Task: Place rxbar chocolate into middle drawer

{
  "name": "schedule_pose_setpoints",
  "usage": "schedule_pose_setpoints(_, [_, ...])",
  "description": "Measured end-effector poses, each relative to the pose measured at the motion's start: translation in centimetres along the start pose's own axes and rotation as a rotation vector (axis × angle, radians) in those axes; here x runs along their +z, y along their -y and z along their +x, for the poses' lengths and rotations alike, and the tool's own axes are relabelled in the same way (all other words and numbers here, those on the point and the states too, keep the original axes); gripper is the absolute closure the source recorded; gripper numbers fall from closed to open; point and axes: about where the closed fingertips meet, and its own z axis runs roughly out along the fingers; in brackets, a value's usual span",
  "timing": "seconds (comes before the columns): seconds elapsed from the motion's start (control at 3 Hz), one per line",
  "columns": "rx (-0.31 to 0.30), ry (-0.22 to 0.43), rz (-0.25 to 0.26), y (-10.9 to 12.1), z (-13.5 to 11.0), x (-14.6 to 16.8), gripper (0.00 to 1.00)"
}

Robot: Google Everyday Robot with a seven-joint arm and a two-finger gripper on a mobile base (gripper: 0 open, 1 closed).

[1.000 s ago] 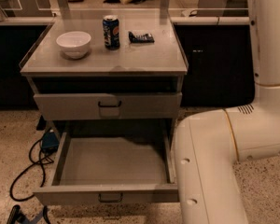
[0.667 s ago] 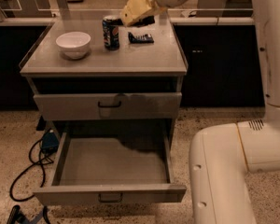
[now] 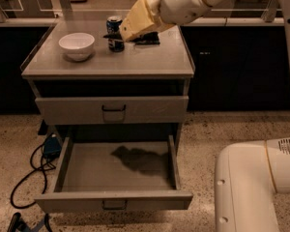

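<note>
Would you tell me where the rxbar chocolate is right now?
The rxbar chocolate lies on the cabinet top, right of the can, partly hidden by the gripper at the can.

Dim, warm light from overhead. Hand [image 3: 127, 29] over the cabinet top catches most of it. Dark shadow blotch on middle drawer [image 3: 87, 172] floor, probably cast by the arm [image 3: 183, 1].
</note>
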Motion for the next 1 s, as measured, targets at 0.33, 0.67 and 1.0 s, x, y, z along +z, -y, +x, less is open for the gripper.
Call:
schedule_pose_setpoints(0.33, [0.078, -0.024, 0.016, 2.3, 3.2, 1.3, 1.00])
schedule_pose_setpoints(0.67, [0.224, 0.009, 0.051, 5.7, 7.8, 3.7, 1.00])
schedule_pose_setpoints(1.0, [0.224, 0.009, 0.051, 5.7, 7.8, 3.8, 1.00])
